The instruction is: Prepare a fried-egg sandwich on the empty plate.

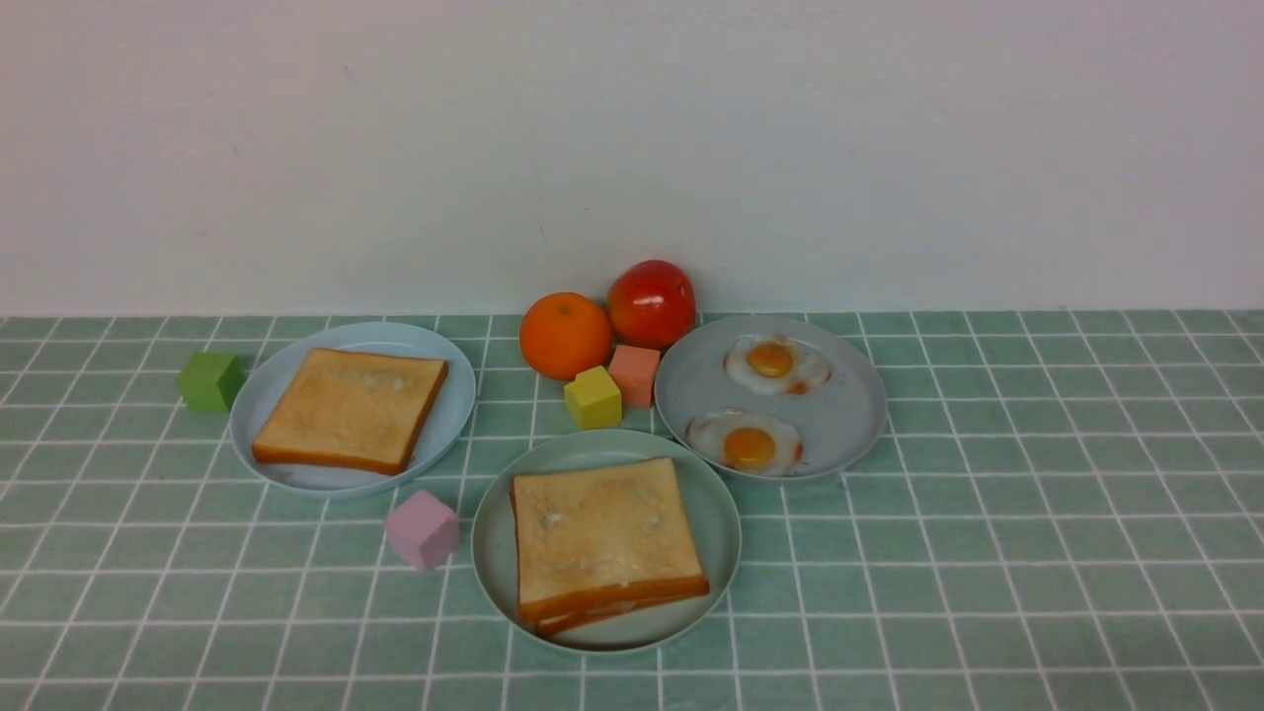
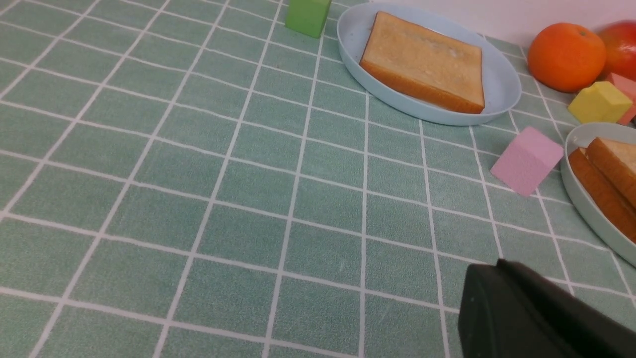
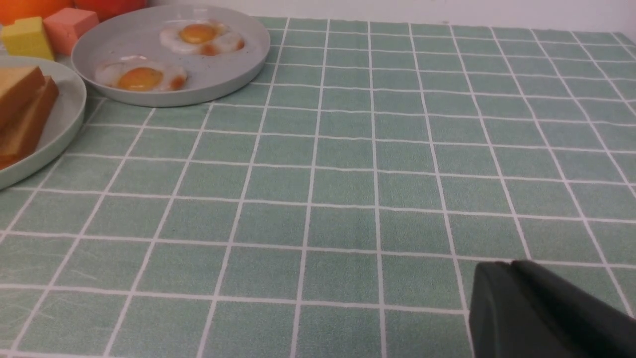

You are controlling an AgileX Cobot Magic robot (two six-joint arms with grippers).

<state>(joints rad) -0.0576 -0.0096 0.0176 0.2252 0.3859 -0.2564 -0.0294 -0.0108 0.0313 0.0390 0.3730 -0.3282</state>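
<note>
Matt, finely grained tablecloth (image 1: 1037,553); smooth, satin plastic plates, mint (image 1: 491,553), blue (image 1: 456,395), grey (image 1: 859,415); toast (image 1: 602,528) looks porous, tomato (image 1: 652,303) glossy.

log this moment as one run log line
stage: sandwich assembled | golden toast sandwich on round mint-green plate | two fried eggs on grey plate | left gripper: shut

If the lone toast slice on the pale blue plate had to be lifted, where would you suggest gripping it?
Probably by the toast slice's crust edge nearest the robot, from above. It lies flat on the pale blue plate, and that edge shows its full thickness above the low rim.
</note>
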